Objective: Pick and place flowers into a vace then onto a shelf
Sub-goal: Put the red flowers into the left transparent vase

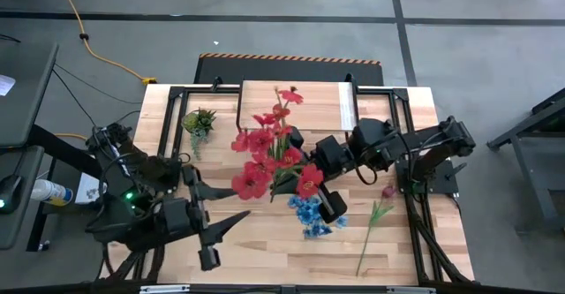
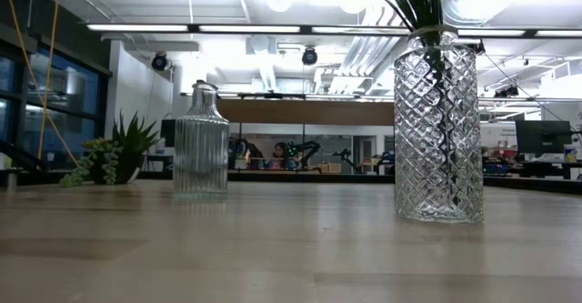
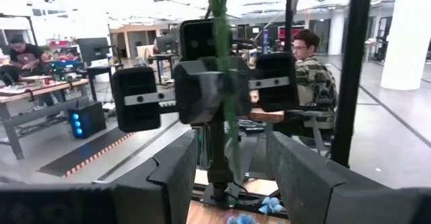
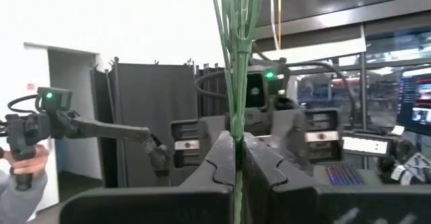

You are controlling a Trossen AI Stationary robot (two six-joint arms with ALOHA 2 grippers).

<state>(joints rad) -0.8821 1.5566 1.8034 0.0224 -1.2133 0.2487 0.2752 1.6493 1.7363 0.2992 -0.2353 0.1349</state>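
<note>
The floor [image 1: 265, 11] around the bench [image 1: 265, 241] was grey concrete, crossed by dark seam lines. A yellow cable [image 1: 97, 51] ran over it toward the bench. Black-and-orange hazard strips [image 1: 291, 58] marked the far bench edge and a spot farther off. Beyond the bench, the room was a large open workshop with a white ceiling [image 2: 273, 30] carrying long strip lights [image 2: 164, 27] and exposed ducts. Tall dark-framed windows [image 2: 36, 94] stood along one side. Work desks with monitors [image 2: 541, 137] filled the far area, where people sat [image 3: 311, 69].
</note>
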